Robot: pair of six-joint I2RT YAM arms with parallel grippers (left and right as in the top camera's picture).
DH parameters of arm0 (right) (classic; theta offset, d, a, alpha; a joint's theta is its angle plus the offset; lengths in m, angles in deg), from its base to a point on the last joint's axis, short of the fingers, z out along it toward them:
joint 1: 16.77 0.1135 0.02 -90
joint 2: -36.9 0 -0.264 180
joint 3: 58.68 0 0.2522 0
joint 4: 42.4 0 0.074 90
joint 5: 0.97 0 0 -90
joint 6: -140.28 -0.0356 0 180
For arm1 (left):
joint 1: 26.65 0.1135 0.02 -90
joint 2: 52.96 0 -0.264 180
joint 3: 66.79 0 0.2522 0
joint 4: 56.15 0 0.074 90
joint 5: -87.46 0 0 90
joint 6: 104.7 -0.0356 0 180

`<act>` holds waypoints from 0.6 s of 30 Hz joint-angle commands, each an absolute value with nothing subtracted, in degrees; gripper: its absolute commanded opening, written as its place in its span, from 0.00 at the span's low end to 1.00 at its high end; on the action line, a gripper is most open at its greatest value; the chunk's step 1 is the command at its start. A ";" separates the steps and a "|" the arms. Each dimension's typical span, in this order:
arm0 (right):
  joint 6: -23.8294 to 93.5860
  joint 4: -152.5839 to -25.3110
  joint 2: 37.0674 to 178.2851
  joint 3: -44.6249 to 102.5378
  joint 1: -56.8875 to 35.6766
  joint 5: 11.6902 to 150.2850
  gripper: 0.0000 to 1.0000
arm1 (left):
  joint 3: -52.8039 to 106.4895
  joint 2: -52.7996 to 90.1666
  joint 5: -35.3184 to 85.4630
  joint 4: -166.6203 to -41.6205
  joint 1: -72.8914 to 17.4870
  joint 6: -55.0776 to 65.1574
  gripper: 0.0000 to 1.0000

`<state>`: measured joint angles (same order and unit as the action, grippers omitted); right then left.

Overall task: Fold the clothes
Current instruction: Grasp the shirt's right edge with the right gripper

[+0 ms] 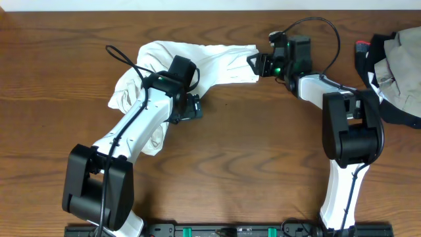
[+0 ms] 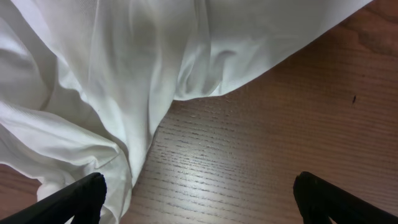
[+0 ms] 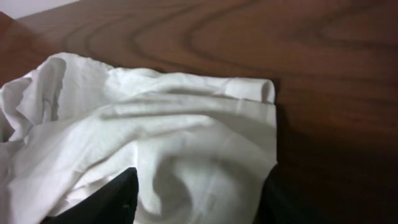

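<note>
The clothes (image 1: 210,62) are a wrinkled white garment lying crumpled across the back left of the wooden table. My left gripper (image 1: 191,108) hovers at its near edge, open wide. In the left wrist view the left gripper (image 2: 199,196) frames bare wood, and the clothes (image 2: 124,68) touch only the left finger (image 2: 81,199). My right gripper (image 1: 255,64) is at the garment's right end. In the right wrist view the right gripper (image 3: 196,196) straddles the hem of the clothes (image 3: 161,124). White cloth puckers in the half-closed gap between its fingers.
A heap of grey and dark garments (image 1: 398,62) lies at the table's right edge. A black rail (image 1: 230,230) runs along the front edge. The left arm (image 1: 131,131) lies over part of the white garment.
</note>
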<state>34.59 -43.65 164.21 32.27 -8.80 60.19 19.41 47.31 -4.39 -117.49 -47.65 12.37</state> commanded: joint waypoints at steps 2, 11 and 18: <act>35.10 -43.12 164.54 33.10 -7.56 61.37 0.61 | 19.02 47.15 -4.46 -117.62 -47.45 12.85 0.98; 35.12 -43.04 164.54 33.10 -7.32 63.34 0.58 | 19.02 47.15 -4.43 -117.64 -47.45 12.85 0.98; 35.12 -42.99 164.89 33.10 -6.92 64.82 0.44 | 19.04 47.11 -2.53 -117.42 -47.45 12.83 0.98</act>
<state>34.64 -43.12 164.21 32.27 -8.45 63.60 19.41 47.31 -4.15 -117.46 -47.65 12.50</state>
